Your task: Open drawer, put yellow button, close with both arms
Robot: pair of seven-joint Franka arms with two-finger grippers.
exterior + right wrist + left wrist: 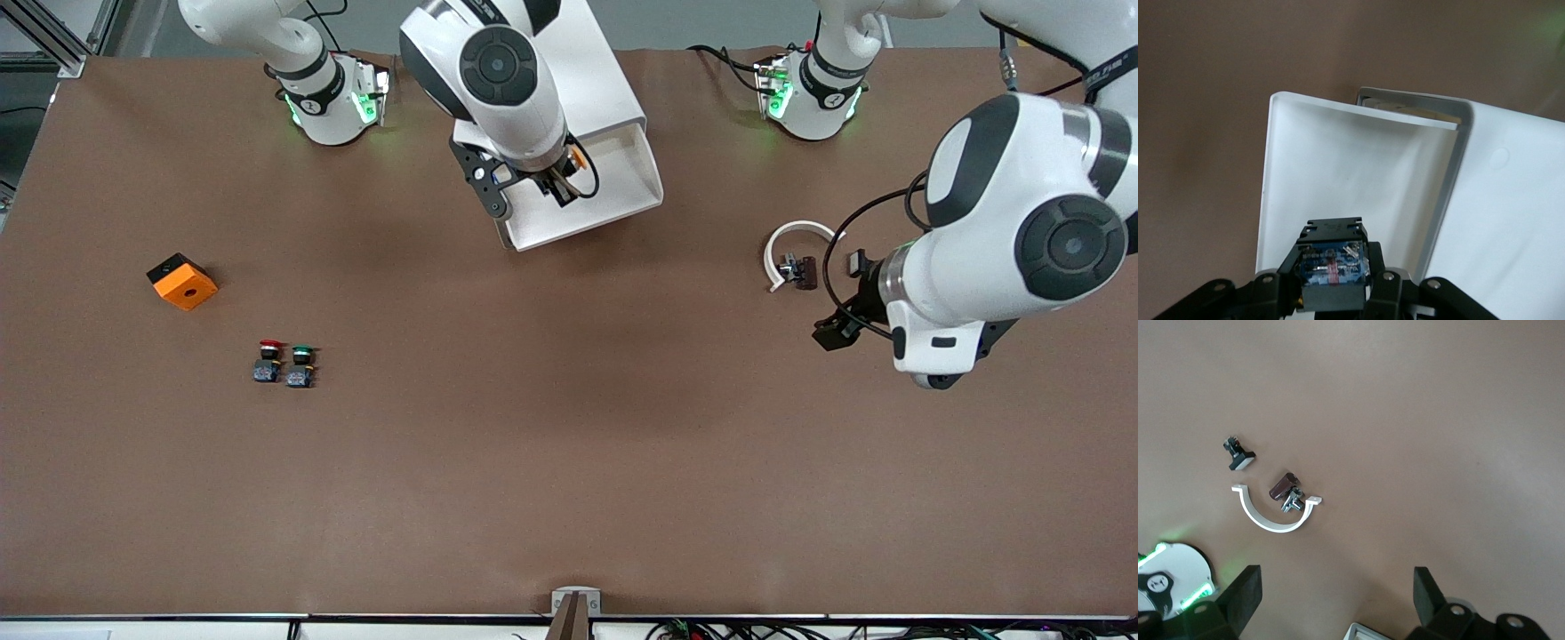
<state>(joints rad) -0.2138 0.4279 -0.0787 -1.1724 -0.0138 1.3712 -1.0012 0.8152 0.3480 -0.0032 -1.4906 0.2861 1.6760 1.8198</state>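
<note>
Over open white drawer (622, 191): right gripper (558, 189) clamping yellow button (576, 158).

Readable text: none | right arm base (333, 102): small round dark mark on its black band, too small to read | left arm base (813, 93): same sort of mark, unreadable | left arm's upper link (1107, 67): faint lettering on its black band, not legible | bench items: no labels made out
</note>
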